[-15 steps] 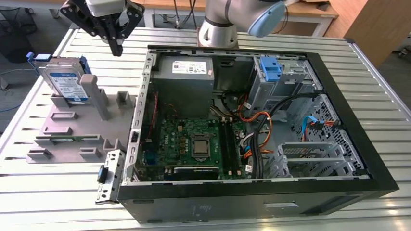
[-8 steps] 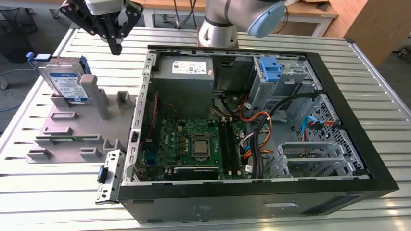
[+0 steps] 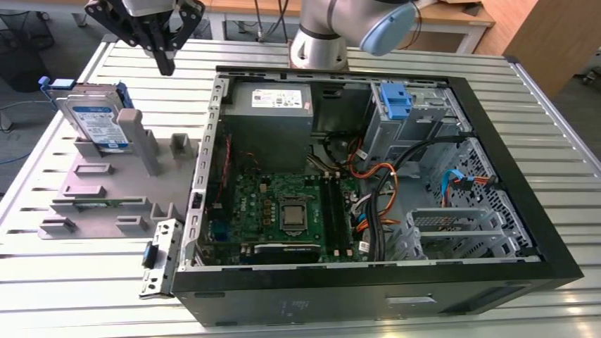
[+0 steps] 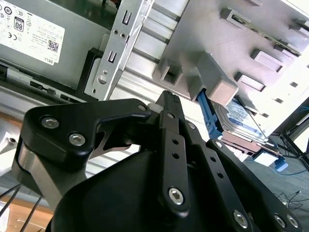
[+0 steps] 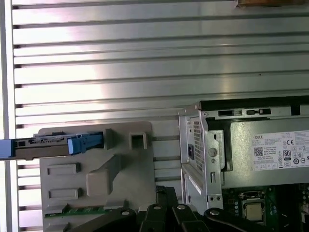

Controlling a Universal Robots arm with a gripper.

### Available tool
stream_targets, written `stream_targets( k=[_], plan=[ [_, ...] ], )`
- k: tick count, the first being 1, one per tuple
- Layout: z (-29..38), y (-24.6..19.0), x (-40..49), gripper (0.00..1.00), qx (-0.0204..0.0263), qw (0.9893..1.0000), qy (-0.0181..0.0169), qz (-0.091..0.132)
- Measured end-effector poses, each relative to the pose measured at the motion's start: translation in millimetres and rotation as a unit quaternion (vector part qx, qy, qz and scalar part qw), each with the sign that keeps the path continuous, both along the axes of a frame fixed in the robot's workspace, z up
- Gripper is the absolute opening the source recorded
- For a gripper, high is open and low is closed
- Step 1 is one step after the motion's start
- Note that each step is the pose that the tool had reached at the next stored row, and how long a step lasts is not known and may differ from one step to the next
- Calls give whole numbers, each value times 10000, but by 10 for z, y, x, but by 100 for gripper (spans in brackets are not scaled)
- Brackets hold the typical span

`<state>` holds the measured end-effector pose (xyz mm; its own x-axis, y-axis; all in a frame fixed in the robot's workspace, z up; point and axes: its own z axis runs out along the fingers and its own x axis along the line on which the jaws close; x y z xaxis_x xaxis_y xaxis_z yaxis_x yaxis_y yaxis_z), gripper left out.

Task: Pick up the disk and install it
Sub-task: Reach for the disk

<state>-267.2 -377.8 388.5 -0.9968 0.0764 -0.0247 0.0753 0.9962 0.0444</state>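
The disk (image 3: 97, 123) stands on edge in a slot of the grey holder (image 3: 103, 190) at the exterior view's left, silver with a white-and-blue label and a blue frame. My gripper (image 3: 167, 67) hangs in the air above and behind it, toward the exterior view's right, with its black fingers drawn together and nothing between them. In the first wrist view the disk (image 5: 48, 145) shows edge-on at the holder (image 5: 125, 169), apart from the gripper (image 5: 166, 193). The second wrist view shows the gripper (image 4: 166, 99) near the holder (image 4: 227, 43) and the disk (image 4: 246, 113) beyond it.
An open computer case (image 3: 526, 176) lies on the slatted metal table (image 3: 84, 296), with a grey power supply (image 3: 272, 105), a motherboard (image 3: 281, 211), cables and a drive cage with a blue latch (image 3: 397, 98). A green memory stick (image 3: 94, 204) sits in the holder.
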Motion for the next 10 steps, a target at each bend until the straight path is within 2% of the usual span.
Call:
stream_targets(
  k=[4,10],
  plan=[
    [-5,39,-29,11,0,10000,0,0],
    [-7,47,-35,11,0,10000,0,0]
  ],
)
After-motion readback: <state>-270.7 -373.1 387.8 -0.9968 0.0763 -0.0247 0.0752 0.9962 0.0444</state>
